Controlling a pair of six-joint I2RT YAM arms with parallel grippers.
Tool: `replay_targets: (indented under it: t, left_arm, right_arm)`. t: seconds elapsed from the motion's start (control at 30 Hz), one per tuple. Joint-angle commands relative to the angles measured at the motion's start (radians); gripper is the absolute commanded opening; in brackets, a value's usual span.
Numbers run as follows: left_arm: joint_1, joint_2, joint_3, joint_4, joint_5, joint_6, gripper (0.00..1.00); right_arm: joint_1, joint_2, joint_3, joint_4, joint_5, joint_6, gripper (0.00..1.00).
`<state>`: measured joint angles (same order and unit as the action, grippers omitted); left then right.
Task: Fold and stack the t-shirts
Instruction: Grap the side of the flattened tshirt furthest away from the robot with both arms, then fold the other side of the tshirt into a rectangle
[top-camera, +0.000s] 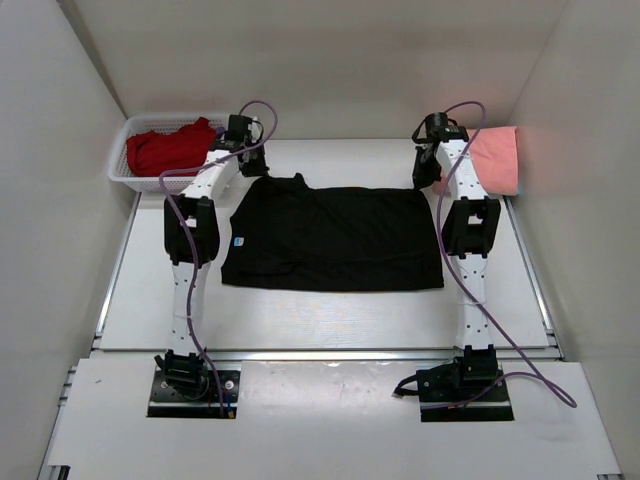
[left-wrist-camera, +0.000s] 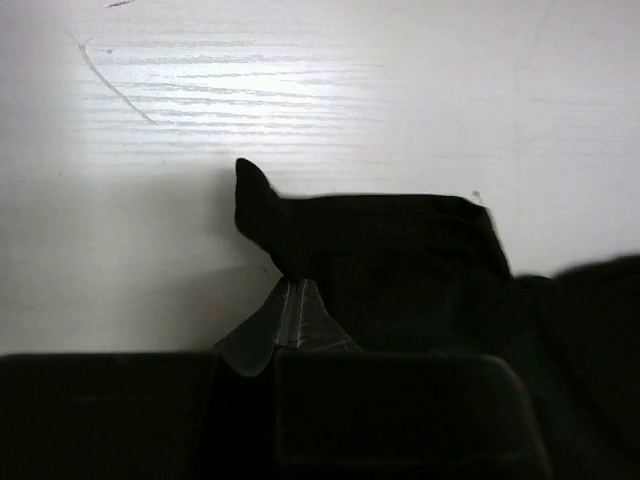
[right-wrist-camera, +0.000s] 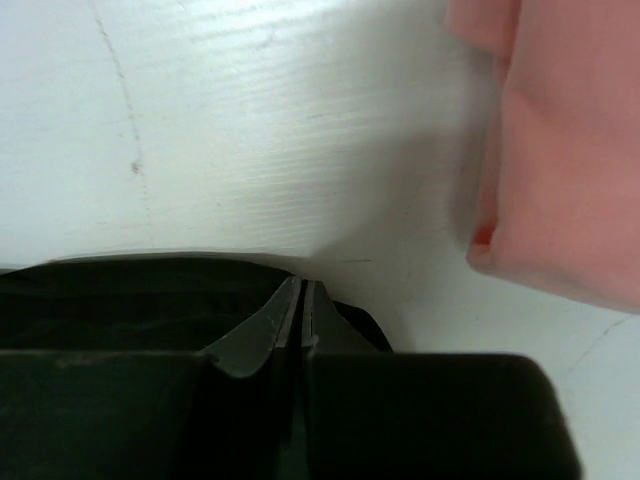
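Observation:
The black t-shirt (top-camera: 335, 238) lies spread across the middle of the table, its small blue-white label (top-camera: 240, 241) at the left edge. My left gripper (top-camera: 252, 162) is at the shirt's far left corner. In the left wrist view its fingers (left-wrist-camera: 290, 300) are shut on a raised peak of black fabric (left-wrist-camera: 400, 260). My right gripper (top-camera: 428, 172) is at the far right corner. In the right wrist view it (right-wrist-camera: 303, 290) is shut on the shirt's edge (right-wrist-camera: 120, 295). The salmon-pink t-shirt (top-camera: 497, 160) lies folded at the back right, also in the right wrist view (right-wrist-camera: 570, 150). The red t-shirt (top-camera: 165, 148) is in the basket. A bit of the lilac one shows beside it.
A white lattice basket (top-camera: 122, 172) stands at the back left corner and holds the red shirt. White walls close in on the left, back and right. Bare white table (top-camera: 320, 315) lies between the shirt and the arm bases.

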<state>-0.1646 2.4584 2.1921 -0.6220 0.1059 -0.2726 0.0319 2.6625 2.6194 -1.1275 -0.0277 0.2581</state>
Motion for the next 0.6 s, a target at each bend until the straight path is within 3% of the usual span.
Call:
replay_targets:
  t: [0.0,0.33,0.57]
  left_arm:
    - [0.013,-0.168,-0.044,-0.005,0.043,-0.001,0.00]
    - [0.019,-0.355,-0.382,0.030,0.097,-0.010,0.00]
    - [0.019,-0.461,-0.549,0.061,0.106,-0.013,0.00]
  right_arm:
    - [-0.006,-0.052,0.053,0.006,-0.001,-0.031,0.00]
    - [-0.030,-0.142,0.030,-0.070,-0.015,-0.057,0.00]
    - [-0.030,-0.315,-0.149,-0.104,-0.041,-0.060,0.00]
